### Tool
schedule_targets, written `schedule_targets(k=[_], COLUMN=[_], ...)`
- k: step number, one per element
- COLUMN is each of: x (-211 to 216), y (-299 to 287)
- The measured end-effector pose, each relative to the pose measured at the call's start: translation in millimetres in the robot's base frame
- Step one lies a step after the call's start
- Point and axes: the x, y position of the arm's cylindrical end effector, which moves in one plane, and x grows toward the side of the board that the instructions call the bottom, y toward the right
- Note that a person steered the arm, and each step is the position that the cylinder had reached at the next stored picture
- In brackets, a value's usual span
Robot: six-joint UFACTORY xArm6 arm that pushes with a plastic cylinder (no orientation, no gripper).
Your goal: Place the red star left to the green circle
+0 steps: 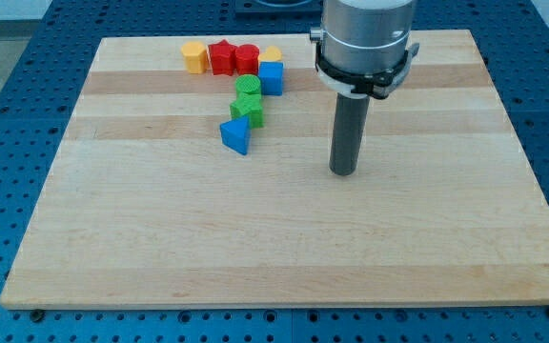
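Note:
The red star (221, 56) lies near the view's top, between a yellow hexagon (193, 56) on its left and a red cylinder (247, 59) on its right. The green circle (248, 88) sits just below the red cylinder, touching a green block (247, 109) below it. My tip (343, 171) rests on the board well to the right of and below these blocks, touching none.
A blue cube (272, 78) sits right of the green circle, with a yellow block (271, 55) behind it. A blue triangle (236, 135) lies below the green block. The wooden board (274, 238) ends at blue perforated table on all sides.

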Motion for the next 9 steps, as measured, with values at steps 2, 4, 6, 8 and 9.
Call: schedule_targets(k=[2, 4, 6, 8, 9], x=[-17, -25, 78, -88, -185], y=[11, 35, -166, -245, -257])
